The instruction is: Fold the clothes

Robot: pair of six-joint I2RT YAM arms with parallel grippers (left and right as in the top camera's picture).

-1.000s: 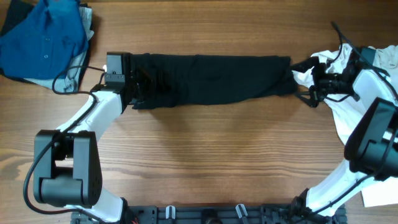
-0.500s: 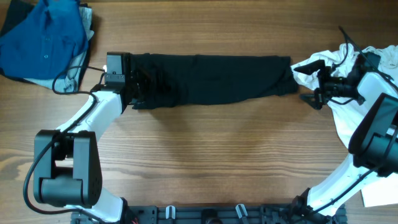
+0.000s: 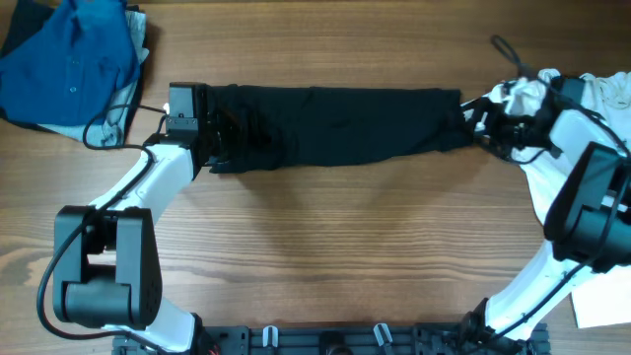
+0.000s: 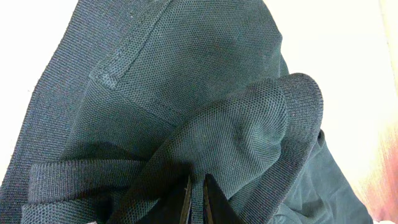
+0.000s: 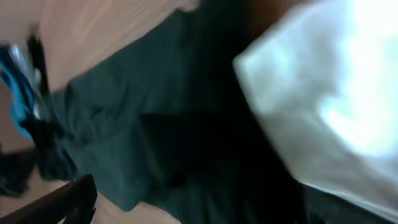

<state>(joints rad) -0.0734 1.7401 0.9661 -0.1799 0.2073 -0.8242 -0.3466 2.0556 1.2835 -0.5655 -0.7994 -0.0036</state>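
The black T-shirt (image 3: 345, 123) is being shown as a long, narrow band lying flat across the far half of the table (image 3: 325, 247), running from one arm to the other. Its left end is being pinched by the left gripper (image 4: 197, 199), whose jaws are being pressed nearly together on a bunched ridge of hem and knit. The right gripper (image 3: 478, 123) is being held with its jaws wide apart and empty just beside the band's right end, at the edge of the white T-shirt (image 3: 601, 94); its wrist view is being blurred too much for contact to be judged. The cloth is being read as light, thin and limp — no shape will be kept when it is lifted, and it is likely to sag and slide on the wood. A hold is therefore best being taken at the doubled edges and corners of each end, several layers at once, so that no layer is being left behind. No bin, basket or other container is being shown; the blue shirt (image 3: 69, 54) is being left loose in the far left corner, well apart from the band.
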